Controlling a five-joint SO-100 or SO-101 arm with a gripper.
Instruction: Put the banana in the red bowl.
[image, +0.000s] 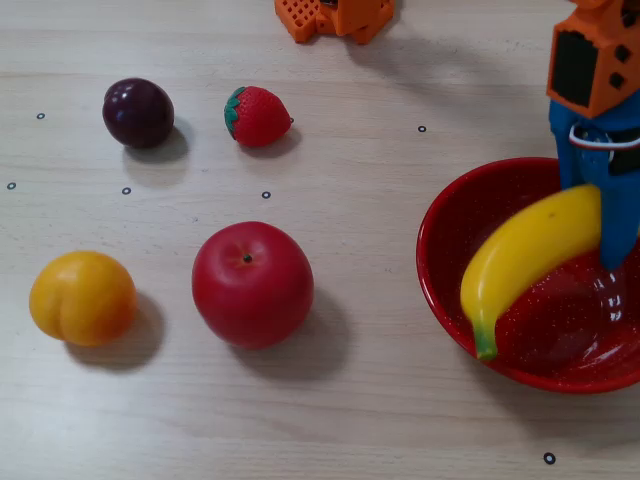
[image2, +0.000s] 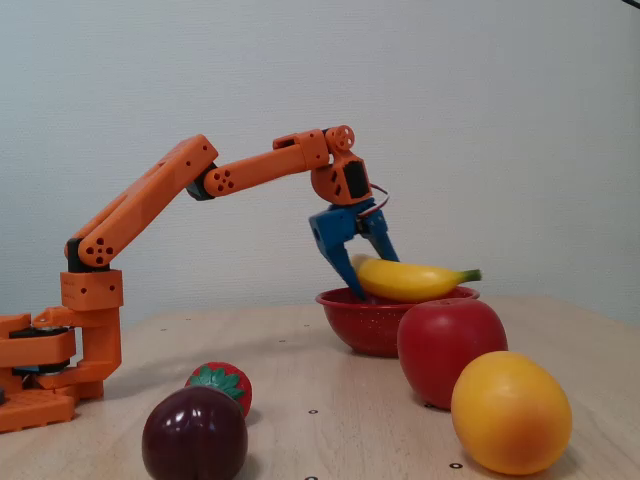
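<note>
The yellow banana (image: 530, 250) (image2: 415, 282) lies across the red bowl (image: 445, 225) (image2: 360, 325) at the right of the table. Its green stem tip reaches over the bowl's near rim, and its belly hangs about level with the rim. My blue gripper (image: 598, 225) (image2: 368, 275) comes down from above and straddles the banana's far end. One finger (image: 577, 165) presses on one side and the other finger (image: 620, 225) on the opposite side, so it is shut on the banana.
A red apple (image: 252, 285) (image2: 450, 340) stands just left of the bowl. A yellow-orange fruit (image: 82, 298), a dark plum (image: 138, 112) and a strawberry (image: 258, 116) lie further left. The orange arm base (image: 335, 15) (image2: 60, 350) sits at the table's far edge.
</note>
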